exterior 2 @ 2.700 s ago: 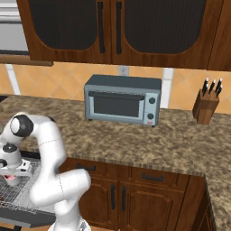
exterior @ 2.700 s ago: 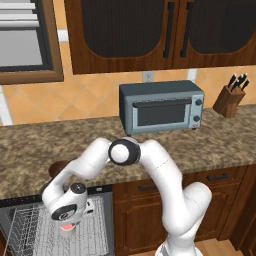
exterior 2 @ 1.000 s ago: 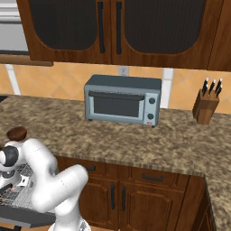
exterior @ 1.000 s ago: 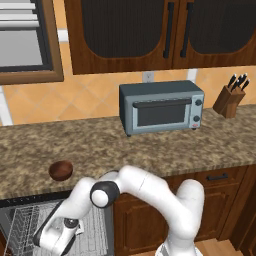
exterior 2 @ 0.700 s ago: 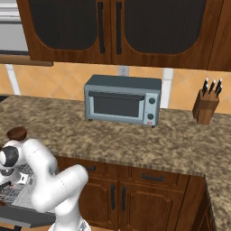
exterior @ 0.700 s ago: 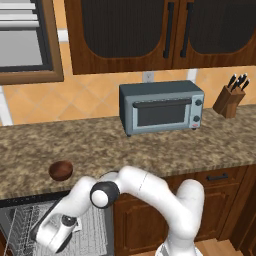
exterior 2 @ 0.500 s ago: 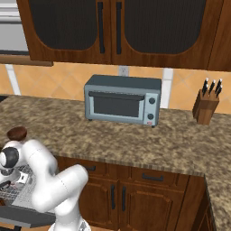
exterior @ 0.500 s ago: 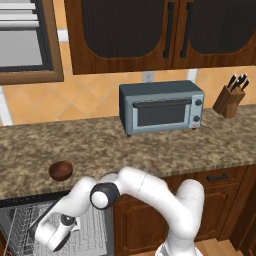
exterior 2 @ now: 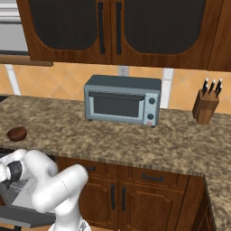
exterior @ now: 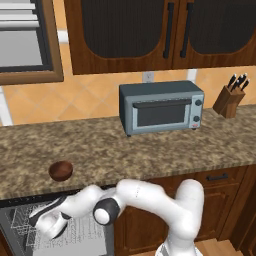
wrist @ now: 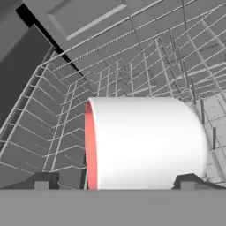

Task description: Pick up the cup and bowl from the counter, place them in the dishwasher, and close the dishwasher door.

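Claw (wrist: 112,182) wide open w/ cup (wrist: 145,143) sideways between tips (unclamped), so I back straight off; bowl (exterior: 61,170) next.

A grey toaster oven (exterior: 161,107) sits left of a knife block (exterior: 230,97).

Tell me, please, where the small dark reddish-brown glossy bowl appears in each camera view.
Left base view: small dark reddish-brown glossy bowl, left on the speckled granite counter.
Right base view: same bowl, far left of the counter.
Hand view: I cannot find it.
Shared landmark: grey toaster oven, on the counter to the bowl's right.
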You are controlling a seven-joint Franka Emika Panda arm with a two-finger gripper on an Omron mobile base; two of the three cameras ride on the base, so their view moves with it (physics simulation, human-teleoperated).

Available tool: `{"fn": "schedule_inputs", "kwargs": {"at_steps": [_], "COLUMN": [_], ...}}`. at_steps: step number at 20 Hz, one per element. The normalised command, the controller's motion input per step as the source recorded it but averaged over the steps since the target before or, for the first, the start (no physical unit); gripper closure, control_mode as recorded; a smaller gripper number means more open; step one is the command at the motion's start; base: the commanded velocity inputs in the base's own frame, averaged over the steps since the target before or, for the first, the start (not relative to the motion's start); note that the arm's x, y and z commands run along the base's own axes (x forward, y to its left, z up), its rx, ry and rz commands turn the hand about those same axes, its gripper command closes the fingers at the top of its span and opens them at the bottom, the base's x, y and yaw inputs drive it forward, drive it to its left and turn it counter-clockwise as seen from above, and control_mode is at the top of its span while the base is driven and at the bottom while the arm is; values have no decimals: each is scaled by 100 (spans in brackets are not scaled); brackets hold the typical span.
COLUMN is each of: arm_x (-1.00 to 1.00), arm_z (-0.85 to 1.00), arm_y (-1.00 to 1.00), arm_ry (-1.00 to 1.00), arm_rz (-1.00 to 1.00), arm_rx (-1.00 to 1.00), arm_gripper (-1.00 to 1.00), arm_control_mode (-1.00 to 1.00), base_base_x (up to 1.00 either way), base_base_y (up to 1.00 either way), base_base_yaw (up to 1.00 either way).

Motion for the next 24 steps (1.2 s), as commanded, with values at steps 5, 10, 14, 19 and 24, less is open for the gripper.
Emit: {"fn": "schedule_inputs", "kwargs": {"at_steps": [5, 10, 14, 19, 24], "arm_x": [-9, -44, -97, -61, -100], "arm_z": [-20, 35, 94, 95, 66], "arm_y": [100, 63, 13, 24, 4], "arm_ry": [-47, -31, 33, 3, 0], "arm_rz": [-1, -9, -15, 0, 0], "arm_rx": [21, -4, -3, -22, -20], "arm_gripper": [-100, -100, -100, -100, -100], "arm_control_mode": [-100, -100, -100, -100, -100], "base_base_x": [0, 0, 0, 0, 0], "base_base_y": [0, 0, 0, 0, 0], "base_base_yaw": [0, 0, 0, 0, 0]}}
